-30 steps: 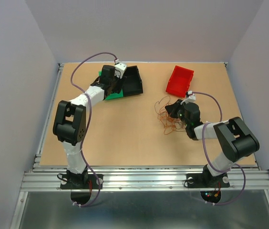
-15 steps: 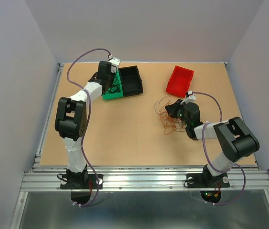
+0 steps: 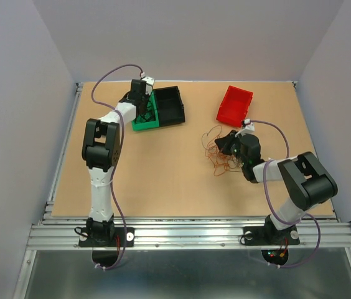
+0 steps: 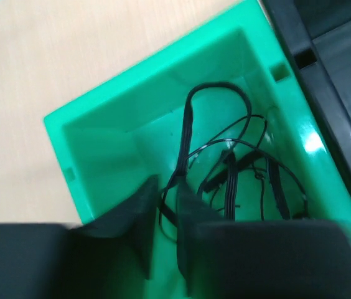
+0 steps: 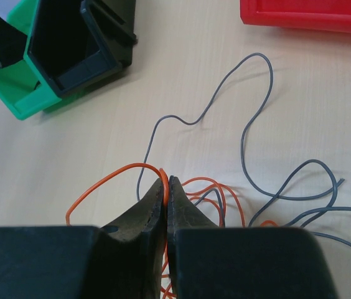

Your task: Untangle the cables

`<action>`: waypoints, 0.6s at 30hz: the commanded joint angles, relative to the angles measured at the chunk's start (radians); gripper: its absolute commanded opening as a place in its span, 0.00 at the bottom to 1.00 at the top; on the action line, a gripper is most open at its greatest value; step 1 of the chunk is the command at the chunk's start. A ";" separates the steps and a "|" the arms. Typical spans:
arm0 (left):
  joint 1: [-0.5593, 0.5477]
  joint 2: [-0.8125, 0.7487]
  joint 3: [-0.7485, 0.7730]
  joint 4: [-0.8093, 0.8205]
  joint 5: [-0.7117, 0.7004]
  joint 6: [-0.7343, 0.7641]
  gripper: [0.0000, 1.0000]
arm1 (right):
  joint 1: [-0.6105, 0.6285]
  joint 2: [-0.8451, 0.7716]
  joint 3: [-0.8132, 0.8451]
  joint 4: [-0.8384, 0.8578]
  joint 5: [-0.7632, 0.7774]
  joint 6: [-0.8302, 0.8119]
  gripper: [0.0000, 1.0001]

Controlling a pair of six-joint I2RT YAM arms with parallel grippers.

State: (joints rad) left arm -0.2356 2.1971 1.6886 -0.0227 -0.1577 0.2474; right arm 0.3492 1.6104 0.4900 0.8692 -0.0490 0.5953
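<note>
- Black cables (image 4: 188,131) are seen inside the green bin (image 4: 132,106); one passes between the barely parted left fingers (image 4: 179,197), and a grip cannot be told.
- Right of the bin, an orange cable (image 5: 119,167) is pinched by the right fingers (image 5: 165,187).

Several thin black plastic-coated wires (image 4: 187,124) lie loosely coiled inside the green plastic bin (image 4: 101,118) at the far left of the desk (image 3: 163,180). Their loops overlap on its floor, and one taller loop arches toward the back wall. One black strand runs down between the slightly parted fingers of the left claw (image 4: 167,187). Well apart from these, on the right half of the desk, thin orange wires (image 5: 132,165) and thin grey wires (image 5: 270,78) lie flat in open curls, crossing one another. One orange strand is pinched between the closed tips of the right claw (image 5: 167,180). Seen from above, this tangle (image 3: 216,152) may hold brownish strands too, but they are too fine to tell.
</note>
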 commanded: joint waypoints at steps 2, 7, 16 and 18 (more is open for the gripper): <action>-0.007 -0.115 -0.027 0.064 -0.008 -0.007 0.58 | 0.005 0.022 0.038 0.045 -0.031 -0.008 0.01; -0.021 -0.305 -0.269 0.254 -0.009 0.000 0.77 | 0.005 0.023 0.048 0.050 -0.092 -0.034 0.00; -0.217 -0.618 -0.553 0.460 -0.140 0.113 0.99 | 0.071 -0.010 0.053 0.062 -0.153 -0.118 0.00; -0.249 -0.687 -0.596 0.451 -0.071 0.125 0.99 | 0.092 -0.035 0.047 0.073 -0.155 -0.150 0.01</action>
State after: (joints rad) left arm -0.4107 1.6230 1.1614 0.3420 -0.2413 0.3153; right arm 0.3985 1.6291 0.4969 0.8730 -0.1722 0.5205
